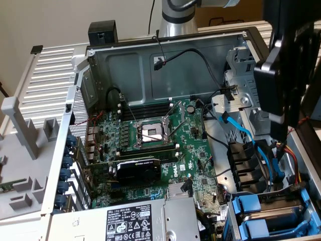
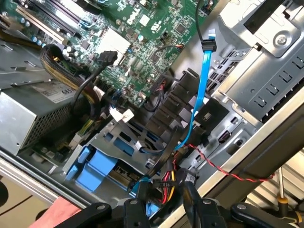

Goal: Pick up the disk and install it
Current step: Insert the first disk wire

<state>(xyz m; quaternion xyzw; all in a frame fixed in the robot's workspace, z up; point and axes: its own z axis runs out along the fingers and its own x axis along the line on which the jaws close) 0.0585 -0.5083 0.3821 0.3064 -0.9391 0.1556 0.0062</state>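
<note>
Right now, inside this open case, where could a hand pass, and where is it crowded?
Freest: the bare case wall beyond the motherboard, crossed by one black cable. Crowded: the drive corner, around the blue cables and blue carriers.

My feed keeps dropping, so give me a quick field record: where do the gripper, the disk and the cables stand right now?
gripper: hovers above the drive-cage corner of the open case
disk: blue-framed, lying in the drive cage at the exterior view's lower right
contact: none visible; gripper apart from the disk
blue cable: loose, running down beside the cage
power supply: silver box next to the cage
</note>
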